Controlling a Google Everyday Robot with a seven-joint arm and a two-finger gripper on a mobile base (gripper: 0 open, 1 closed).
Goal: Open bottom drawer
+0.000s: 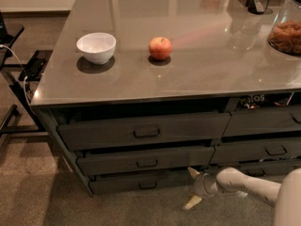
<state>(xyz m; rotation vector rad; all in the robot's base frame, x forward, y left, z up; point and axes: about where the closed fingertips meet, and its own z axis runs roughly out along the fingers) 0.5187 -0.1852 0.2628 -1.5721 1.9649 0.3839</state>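
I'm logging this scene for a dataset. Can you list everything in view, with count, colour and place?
countertop: 1, glossy grey, above the drawers
bowl: 1, white, left part of the countertop
apple: 1, red, right of the bowl, not touching it
jar: 1, clear with brown contents, right edge of the countertop, cut off by the frame
bottom drawer: 1, dark grey, lowest of the left stack
taller wide drawers: 2, dark grey, above the bottom drawer
right-hand drawers: 3, dark grey, partly in view
arm: 1, pale grey, lower right
pincer: 1, pale, fingers spread, beside the bottom drawer's right end
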